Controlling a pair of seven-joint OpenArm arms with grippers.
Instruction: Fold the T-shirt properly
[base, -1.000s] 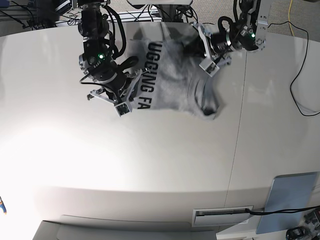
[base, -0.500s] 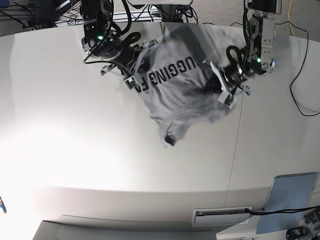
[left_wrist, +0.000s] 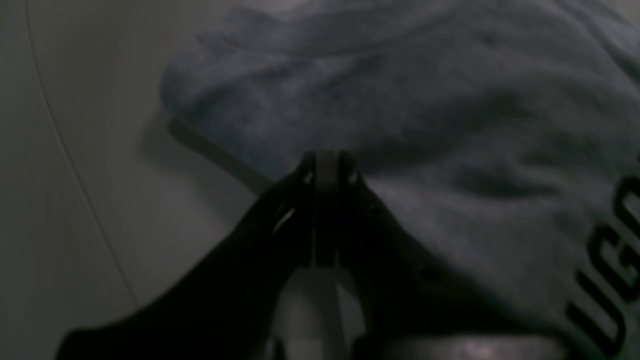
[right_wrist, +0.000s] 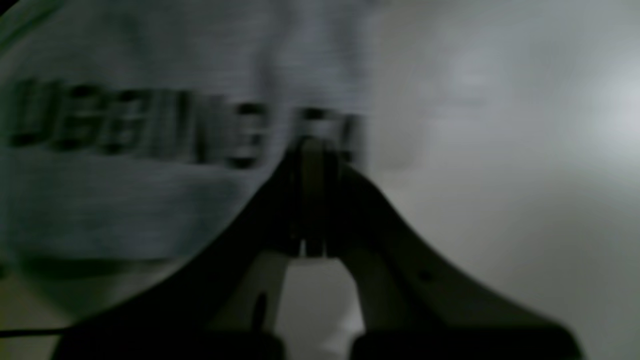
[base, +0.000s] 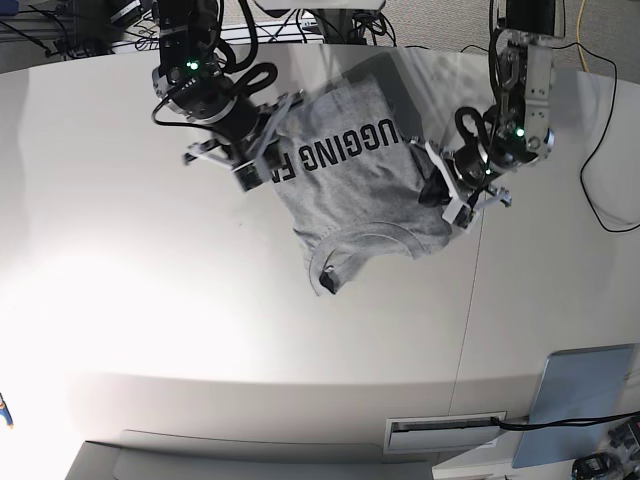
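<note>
The heather-grey T-shirt (base: 360, 185) hangs stretched between my two grippers above the white table (base: 150, 300). Its black lettering (base: 340, 150) faces up and its ribbed neck (base: 365, 238) droops toward the table. My right gripper (base: 262, 165) is shut on the shirt's left edge by the lettering; in the right wrist view (right_wrist: 315, 145) it pinches the cloth (right_wrist: 150, 175). My left gripper (base: 440, 190) is shut on the shirt's right side; in the left wrist view (left_wrist: 327, 160) it grips the wrinkled grey fabric (left_wrist: 425, 125).
A seam (base: 470, 300) runs down the table right of the shirt. A grey-blue panel (base: 575, 400) sits at the front right corner. Black cables (base: 600, 150) trail over the table's right edge. A slot (base: 445, 430) lies at the front edge.
Both grippers have kept hold of the shirt. The left gripper moved down and to the right, the right gripper moved up; the shirt turned and spread, and its neck now hangs lower left.
</note>
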